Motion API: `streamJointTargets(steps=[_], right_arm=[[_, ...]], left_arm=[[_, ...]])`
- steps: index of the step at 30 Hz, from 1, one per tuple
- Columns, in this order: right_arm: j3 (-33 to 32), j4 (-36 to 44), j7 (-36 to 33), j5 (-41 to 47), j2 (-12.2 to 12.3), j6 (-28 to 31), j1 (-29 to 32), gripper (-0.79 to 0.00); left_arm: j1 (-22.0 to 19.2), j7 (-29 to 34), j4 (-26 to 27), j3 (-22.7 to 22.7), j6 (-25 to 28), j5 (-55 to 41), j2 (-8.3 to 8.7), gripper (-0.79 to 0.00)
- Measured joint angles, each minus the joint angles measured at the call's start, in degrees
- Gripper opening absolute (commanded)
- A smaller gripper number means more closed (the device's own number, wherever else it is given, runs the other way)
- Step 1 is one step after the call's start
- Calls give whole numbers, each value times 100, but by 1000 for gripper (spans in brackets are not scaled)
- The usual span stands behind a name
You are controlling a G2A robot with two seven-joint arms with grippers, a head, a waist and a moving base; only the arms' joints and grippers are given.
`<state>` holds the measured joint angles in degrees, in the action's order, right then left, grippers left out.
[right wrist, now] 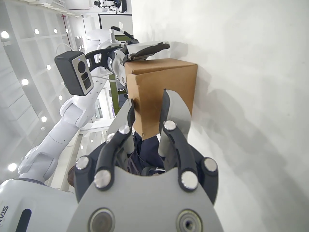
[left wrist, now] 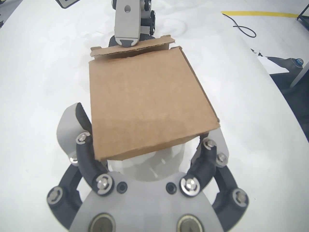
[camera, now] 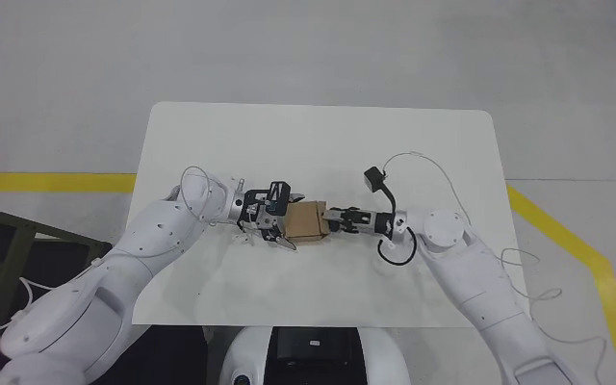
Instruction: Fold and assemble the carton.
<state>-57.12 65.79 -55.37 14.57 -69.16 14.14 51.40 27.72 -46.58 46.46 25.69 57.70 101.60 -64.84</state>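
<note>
A brown cardboard carton [camera: 308, 221] is held up over the middle of the white table [camera: 433, 269], between both grippers. My left gripper [left wrist: 144, 129] reaches it from the left; its fingers [left wrist: 80, 121] are spread wide and clasp the carton's [left wrist: 144, 97] two opposite sides at the near end. My right gripper [right wrist: 149, 102] comes from the right and is partly open around the end flap [left wrist: 135, 48] at the carton's [right wrist: 164, 78] other end, one finger [left wrist: 126, 20] on top of the flap and the other under it. The inside of the carton is hidden.
A thin white cable [camera: 423, 159] loops over the table behind the right arm. The table's front edge [camera: 318, 323] is some way from the carton. Bare tabletop [camera: 289, 144] stretches toward the far side.
</note>
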Motion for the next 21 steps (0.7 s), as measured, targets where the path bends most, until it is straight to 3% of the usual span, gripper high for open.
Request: streamJointTargets(steps=[21], right_arm=[[-80,437,305,-571,54,-127,153,-659]], left_arm=[[6,13,26,17,13,20,4,0]])
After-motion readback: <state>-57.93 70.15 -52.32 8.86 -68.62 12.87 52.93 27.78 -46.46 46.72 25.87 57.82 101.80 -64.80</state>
